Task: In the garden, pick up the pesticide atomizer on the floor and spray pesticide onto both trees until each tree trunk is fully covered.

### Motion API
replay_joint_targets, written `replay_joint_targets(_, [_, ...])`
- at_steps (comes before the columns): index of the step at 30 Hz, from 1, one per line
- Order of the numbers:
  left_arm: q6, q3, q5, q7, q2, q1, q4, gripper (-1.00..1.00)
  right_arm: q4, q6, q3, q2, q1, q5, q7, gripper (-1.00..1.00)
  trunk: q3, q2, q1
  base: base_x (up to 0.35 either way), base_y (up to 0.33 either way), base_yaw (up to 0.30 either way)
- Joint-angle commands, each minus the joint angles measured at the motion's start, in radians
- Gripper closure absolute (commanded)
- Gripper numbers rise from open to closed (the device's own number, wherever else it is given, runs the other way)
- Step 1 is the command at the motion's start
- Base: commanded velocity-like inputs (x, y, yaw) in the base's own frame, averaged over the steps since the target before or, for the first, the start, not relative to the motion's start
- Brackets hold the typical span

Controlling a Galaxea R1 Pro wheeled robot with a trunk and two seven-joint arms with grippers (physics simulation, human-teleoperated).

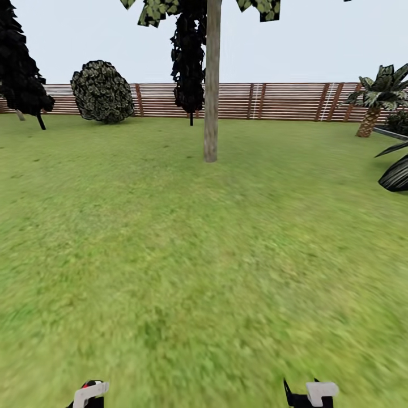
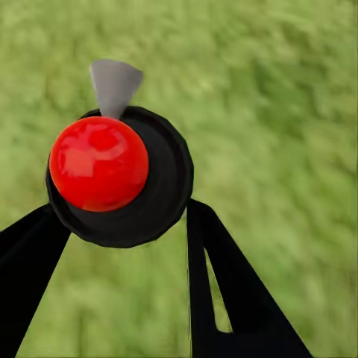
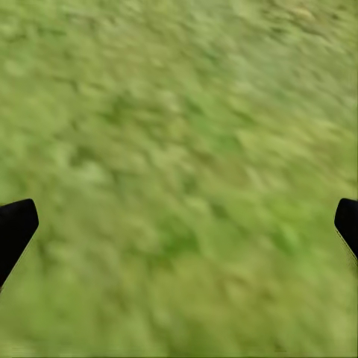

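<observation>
One tall tree stands ahead on the garden lawn [image 1: 187,255], and its pale grey-brown trunk [image 1: 211,96] rises bare to a crown cut off by the frame. The second tree, the grey paving and any white pesticide specks are out of view. In the left wrist view the pesticide atomizer [image 2: 112,168] is seen end-on: a glossy red top on a dark round body, with a grey nozzle. My left gripper [image 2: 119,224] is shut on it, black fingers [image 2: 212,276] on either side. My right gripper [image 3: 179,224] is open over bare grass. Both grippers' tips, left [image 1: 90,394] and right [image 1: 311,392], sit at the bottom edge of the head view.
A brown slatted fence [image 1: 272,101] closes the lawn at the back. A round bush [image 1: 102,92] and a black conifer [image 1: 20,68] stand at the back left, and another conifer [image 1: 188,56] behind the trunk. A palm [image 1: 378,96] and dark fronds [image 1: 395,173] stand at the right.
</observation>
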Motion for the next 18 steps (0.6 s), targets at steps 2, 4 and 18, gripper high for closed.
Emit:
replay_joint_targets(2, [-0.003,0.003,0.001,-0.002,0.0,-0.001,0.001,1.0,0.001,-0.003,0.0,0.0,0.0,0.0,0.0,-1.0,-0.001,0.0,0.0,0.338,0.0,0.0])
replay_joint_targets(4, [-0.003,0.003,0.001,-0.002,0.0,-0.001,0.001,1.0,0.001,-0.003,0.0,0.0,0.0,0.0,0.0,-1.0,-0.001,0.0,0.0,0.338,0.0,0.0])
replay_joint_targets(18, [-0.003,0.004,0.001,-0.002,0.0,-0.001,0.001,1.0,0.001,-0.003,0.0,0.0,0.0,0.0,0.0,-1.0,-0.001,0.0,0.0,0.338,0.0,0.0])
